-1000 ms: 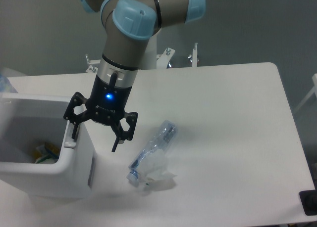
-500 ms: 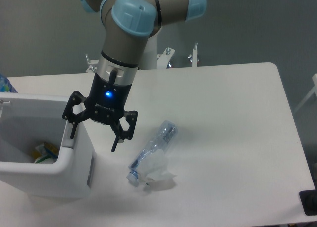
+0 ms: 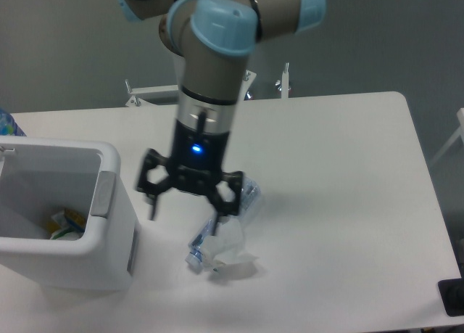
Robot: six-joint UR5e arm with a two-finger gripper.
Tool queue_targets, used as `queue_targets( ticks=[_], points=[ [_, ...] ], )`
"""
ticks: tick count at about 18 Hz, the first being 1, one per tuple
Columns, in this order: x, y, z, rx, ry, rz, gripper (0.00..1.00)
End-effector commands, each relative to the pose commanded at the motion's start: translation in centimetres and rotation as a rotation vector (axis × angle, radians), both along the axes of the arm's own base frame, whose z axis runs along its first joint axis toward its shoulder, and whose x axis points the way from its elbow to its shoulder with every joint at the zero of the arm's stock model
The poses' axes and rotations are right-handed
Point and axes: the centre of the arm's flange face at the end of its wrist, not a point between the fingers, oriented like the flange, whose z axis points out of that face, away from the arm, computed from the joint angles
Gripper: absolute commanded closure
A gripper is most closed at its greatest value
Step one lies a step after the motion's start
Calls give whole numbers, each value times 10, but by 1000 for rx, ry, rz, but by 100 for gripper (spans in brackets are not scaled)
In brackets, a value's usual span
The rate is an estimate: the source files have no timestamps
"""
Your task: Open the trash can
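1. Trash can (image 3: 72,264) sits at the table's (image 3: 348,202) left edge, its top open and scraps (image 3: 65,223) visible inside; the grey push tab (image 3: 105,194) lies on its right rim.
2. Gripper (image 3: 187,215) hangs just right of the bin, fingers spread apart, holding nothing, clear of the tab.
3. Crushed bottle (image 3: 221,231) lies right under the right finger. Any descent from here risks clipping it and skidding it across the table.

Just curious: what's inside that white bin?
The bin stands open. Some yellow and green litter lies at the bottom; its near wall hides the rest of the floor.
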Motion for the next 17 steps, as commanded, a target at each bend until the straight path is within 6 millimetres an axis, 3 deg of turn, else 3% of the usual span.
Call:
queue_targets(
  ticks=[4, 6, 9, 11, 17],
  points=[
    [-44, -18, -27, -56, 22, -26, 0],
    [-69, -34, -47, -132, 71, -105, 0],
    [-98, -59, -60, -226, 126, -174, 0],
    [-109, -69, -69, -262, 141, -214, 0],
    [-109, -80, -86, -352, 141, -267, 0]
  ],
)
